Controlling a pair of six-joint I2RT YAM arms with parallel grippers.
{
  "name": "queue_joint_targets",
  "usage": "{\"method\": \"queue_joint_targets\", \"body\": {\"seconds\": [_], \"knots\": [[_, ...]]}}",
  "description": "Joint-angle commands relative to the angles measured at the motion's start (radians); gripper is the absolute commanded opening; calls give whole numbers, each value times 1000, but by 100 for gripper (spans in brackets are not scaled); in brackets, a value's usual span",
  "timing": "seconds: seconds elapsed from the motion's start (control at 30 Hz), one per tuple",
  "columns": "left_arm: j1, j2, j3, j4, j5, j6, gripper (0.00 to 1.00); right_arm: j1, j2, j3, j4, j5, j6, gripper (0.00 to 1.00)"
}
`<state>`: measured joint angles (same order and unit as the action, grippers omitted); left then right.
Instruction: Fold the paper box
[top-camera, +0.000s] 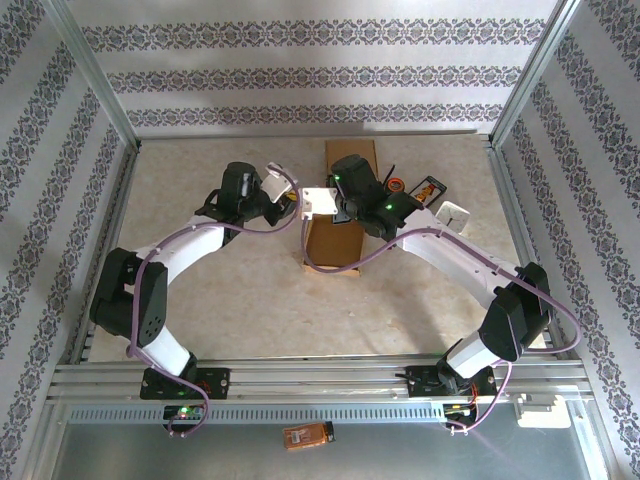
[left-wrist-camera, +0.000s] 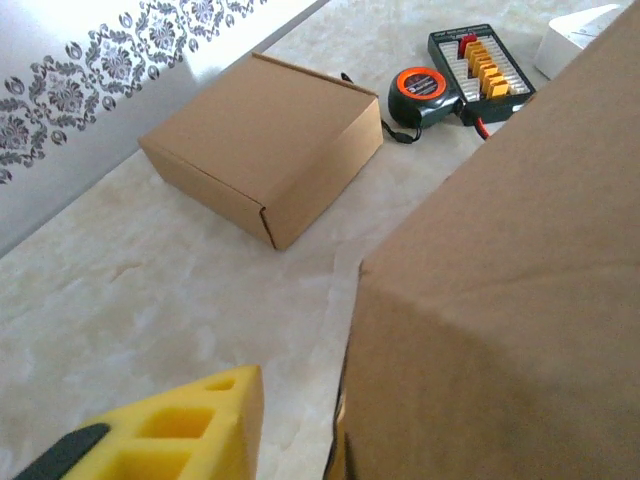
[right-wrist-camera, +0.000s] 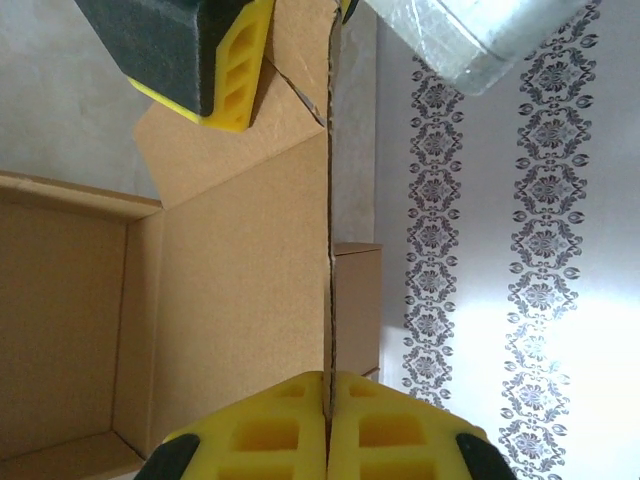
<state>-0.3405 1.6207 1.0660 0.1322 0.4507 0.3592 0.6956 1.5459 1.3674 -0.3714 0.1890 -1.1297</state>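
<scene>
Roughly halfway, I'd say. The paper box (top-camera: 330, 248) sits mid-frame on the table (top-camera: 250, 300) in the top view, between the two arms. In the right wrist view the tray part looks formed, with walls up along the left of the frame, but the top is open and a tall panel stands on edge up the centre. The right tool (right-wrist-camera: 328, 385) is clamped on that panel's edge at the bottom of the frame. The left tool (top-camera: 288, 203) is close against the box. One yellow finger (left-wrist-camera: 190, 430) shows beside the cardboard, but I can't tell if it's gripping anything. What's left, my guess: fold that panel over and tuck it in, like the closed box (left-wrist-camera: 260, 140) at upper left of the left wrist view.
</scene>
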Motion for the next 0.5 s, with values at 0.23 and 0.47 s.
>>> {"method": "queue_joint_targets", "body": {"seconds": [0.23,0.47], "knots": [[-2,36,73,-81,44,-46,7,-6,-29,-25,41,-24,18,1],[-3,28,80,-80,-9,-48,0,-4,-47,-21,52,-3,252,67]]}}
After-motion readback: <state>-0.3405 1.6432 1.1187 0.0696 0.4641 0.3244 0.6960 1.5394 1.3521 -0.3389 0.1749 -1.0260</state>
